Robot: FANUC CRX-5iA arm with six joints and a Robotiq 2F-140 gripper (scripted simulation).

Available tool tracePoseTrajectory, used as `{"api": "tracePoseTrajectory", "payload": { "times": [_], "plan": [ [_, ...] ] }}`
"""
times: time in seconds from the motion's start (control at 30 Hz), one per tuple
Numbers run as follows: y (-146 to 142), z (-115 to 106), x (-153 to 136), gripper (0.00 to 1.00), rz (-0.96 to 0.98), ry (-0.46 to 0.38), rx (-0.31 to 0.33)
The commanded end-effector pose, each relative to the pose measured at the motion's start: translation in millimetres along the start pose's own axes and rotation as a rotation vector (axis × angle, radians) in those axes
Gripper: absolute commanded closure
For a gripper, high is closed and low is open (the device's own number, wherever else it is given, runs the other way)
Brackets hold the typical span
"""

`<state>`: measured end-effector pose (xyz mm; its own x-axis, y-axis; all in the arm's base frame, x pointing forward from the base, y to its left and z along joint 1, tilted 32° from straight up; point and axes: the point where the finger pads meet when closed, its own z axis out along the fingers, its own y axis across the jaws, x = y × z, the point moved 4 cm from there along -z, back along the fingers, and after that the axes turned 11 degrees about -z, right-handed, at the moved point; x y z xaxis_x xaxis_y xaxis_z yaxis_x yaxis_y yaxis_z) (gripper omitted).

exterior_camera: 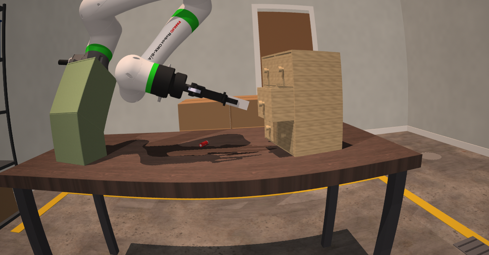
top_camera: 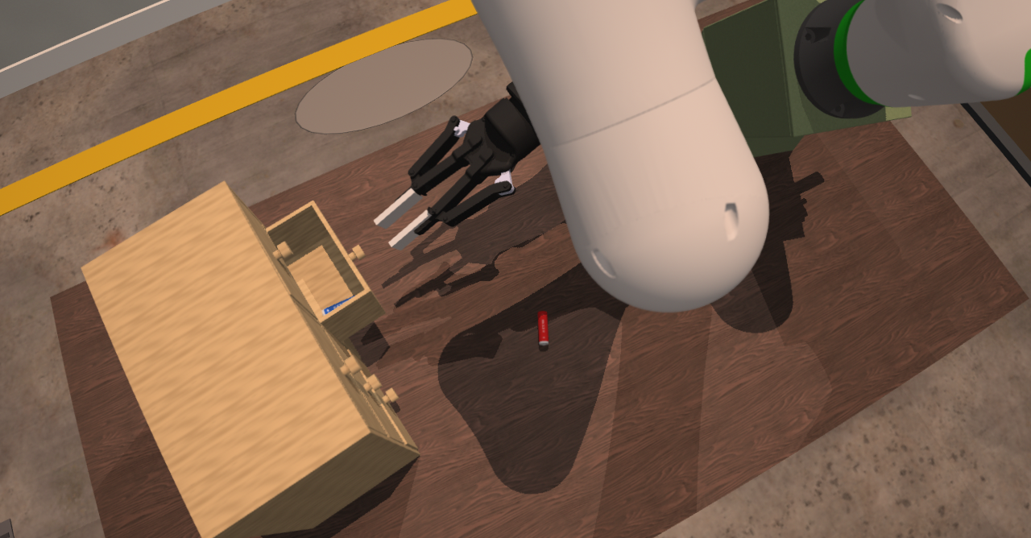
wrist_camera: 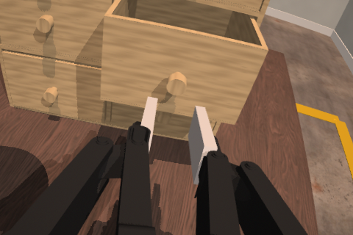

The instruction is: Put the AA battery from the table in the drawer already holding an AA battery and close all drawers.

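The red AA battery (top_camera: 543, 328) (exterior_camera: 204, 143) lies on the table. The wooden chest (top_camera: 216, 333) (exterior_camera: 318, 99) stands upright. Its middle drawer at one side (top_camera: 358, 311) (exterior_camera: 282, 104) (wrist_camera: 220, 66) is pulled partly out and looks level. A blue battery-like thing (top_camera: 337, 307) lies in it along a side wall; the wrist view hides it. My gripper (top_camera: 384, 233) (exterior_camera: 247, 105) (wrist_camera: 173, 117) is open a little and empty, a short way off the drawer's front. The drawer's knob (top_camera: 357, 252) (exterior_camera: 261, 104) (wrist_camera: 176, 84) is free of the fingers.
Below the open drawer is a drawer front in shadow. The other drawers that show look pushed in. The arm's green pedestal (exterior_camera: 80, 117) stands at the table's other end.
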<state>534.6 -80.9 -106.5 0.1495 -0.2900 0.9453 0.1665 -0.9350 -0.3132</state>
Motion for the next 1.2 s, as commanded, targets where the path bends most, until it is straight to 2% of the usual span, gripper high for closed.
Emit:
{"api": "tracePoseTrajectory", "payload": {
  "times": [0.0,0.13,0.3,0.37,0.5,0.93,1.17],
  "plan": [
    [0.2,-1.4,-0.7,0.80,0.000,-0.001,0.000],
    [0.2,-9.8,-0.4,0.80,0.000,-0.001,0.000],
    [0.4,-37.2,0.5,0.80,0.000,-0.001,0.000],
    [0.4,-37.2,0.5,0.80,0.000,-0.001,0.000],
    [0.5,-52.0,0.9,0.80,0.000,-0.001,0.000],
    [0.8,-55.8,1.8,0.80,0.000,-0.009,0.001],
    [1.6,-61.0,6.0,0.80,0.001,-0.057,0.011]
  ]
}}
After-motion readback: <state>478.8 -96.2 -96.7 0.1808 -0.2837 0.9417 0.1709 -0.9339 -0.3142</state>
